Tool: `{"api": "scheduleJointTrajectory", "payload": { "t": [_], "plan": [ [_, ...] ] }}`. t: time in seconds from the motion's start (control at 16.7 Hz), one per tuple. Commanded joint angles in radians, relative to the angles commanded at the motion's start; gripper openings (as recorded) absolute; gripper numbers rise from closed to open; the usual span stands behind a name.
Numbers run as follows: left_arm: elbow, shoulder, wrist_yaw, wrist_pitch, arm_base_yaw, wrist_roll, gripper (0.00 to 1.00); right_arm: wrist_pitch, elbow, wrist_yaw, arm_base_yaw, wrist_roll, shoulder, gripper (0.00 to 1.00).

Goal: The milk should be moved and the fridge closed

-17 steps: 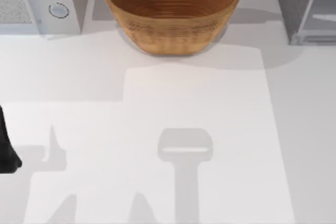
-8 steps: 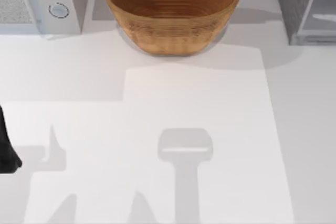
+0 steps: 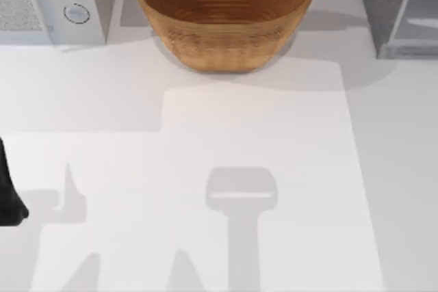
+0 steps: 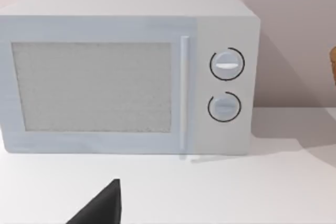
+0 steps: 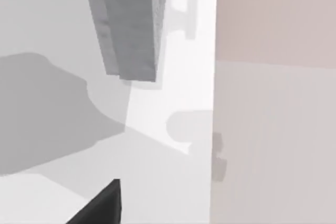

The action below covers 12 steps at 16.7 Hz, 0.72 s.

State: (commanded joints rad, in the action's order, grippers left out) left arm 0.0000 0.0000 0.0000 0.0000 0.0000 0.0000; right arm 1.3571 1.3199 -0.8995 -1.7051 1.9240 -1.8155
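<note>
The milk is out of view. The fridge (image 3: 382, 5) stands at the table's far right corner, its dark grey speckled side facing the middle and a pale glassy panel (image 3: 419, 15) to its right. In the right wrist view the fridge (image 5: 128, 24) appears as a grey slab beside the pinkish wall. A dark part of my left gripper (image 3: 9, 193) sits at the left edge of the table, and the left wrist view shows its tip (image 4: 100, 209) low over the tabletop. My right gripper (image 5: 100, 209) hovers above the table some way from the fridge.
A large wicker bowl (image 3: 224, 15) stands at the far middle. A white microwave with two round knobs (image 3: 68, 1) occupies the far left corner and faces the left wrist camera (image 4: 126, 72). The white tabletop (image 3: 260, 169) spreads open in front.
</note>
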Motion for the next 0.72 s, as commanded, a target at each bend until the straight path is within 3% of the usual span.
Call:
{"api": "scheduleJointTrajectory", "payload": {
  "t": [0.3,0.72],
  "plan": [
    [0.000,0.000,0.000,0.000,0.000,0.000,1.00,-0.262,-0.014,0.054,0.226,-0.311,-0.010,1.00],
    [0.000,0.000,0.000,0.000,0.000,0.000,1.00,-0.757,-0.012,0.098,0.520,-0.953,-0.007,1.00]
  ]
}}
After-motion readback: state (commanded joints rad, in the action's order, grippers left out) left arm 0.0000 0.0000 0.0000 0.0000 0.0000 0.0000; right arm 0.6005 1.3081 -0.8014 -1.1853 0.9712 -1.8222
